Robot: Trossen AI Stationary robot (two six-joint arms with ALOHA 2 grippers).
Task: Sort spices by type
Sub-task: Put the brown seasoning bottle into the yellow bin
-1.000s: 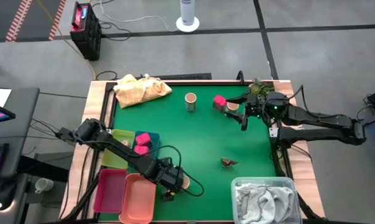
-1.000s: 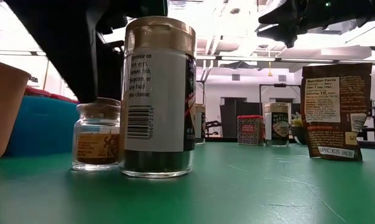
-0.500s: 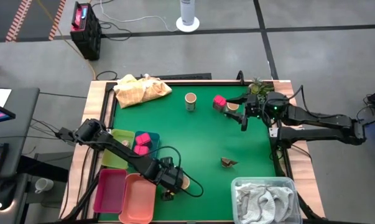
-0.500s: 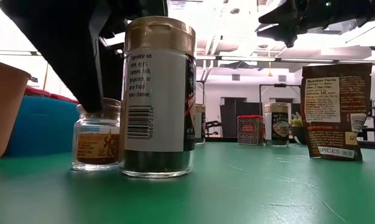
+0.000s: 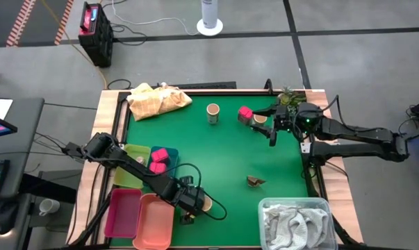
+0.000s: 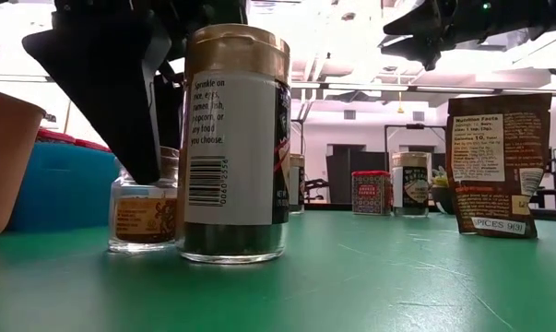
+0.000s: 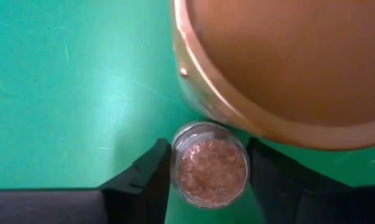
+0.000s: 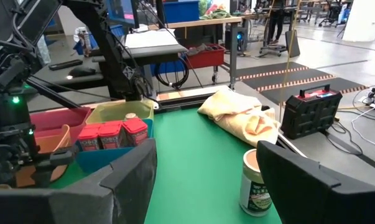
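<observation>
My left gripper point(image 5: 188, 208) is at the table's near-left, down over a tiny glass jar point(image 7: 210, 172) of reddish-brown spice, one finger on each side of it. A large tan-lidded jar point(image 6: 233, 143) stands against the tiny one. My right gripper point(image 5: 272, 129) hangs open at the far right and holds nothing. It is beside a pink-red packet point(image 5: 245, 113) and a short jar point(image 5: 260, 119). Another tan-lidded jar point(image 5: 212, 112) stands at the far middle. A small brown pouch point(image 5: 256, 181) stands at the right. More pink-red packets point(image 5: 160, 158) sit in the blue bin. My left gripper has the tiny jar's neck and cap point(image 7: 193, 140) between its two fingers point(image 7: 151, 177), coming from above and pointing down. No gap shows on either side in the wrist view. The jar stands upright with its base point(image 6: 144, 242) on the green table.
A yellow-green bin point(image 5: 129, 167) and two pink bins point(image 5: 122, 212) line the left edge by the blue bin. A yellow cloth point(image 5: 157, 101) lies at the far left. A grey-white towel point(image 5: 296, 222) fills a container at the near right. The table's middle point(image 5: 216, 156) is bare green.
My left gripper has come down over the tiny jar, so its finger now reaches lower beside the jar's cap. The jar has shifted slightly toward the large jar. The right arm has kept still.
</observation>
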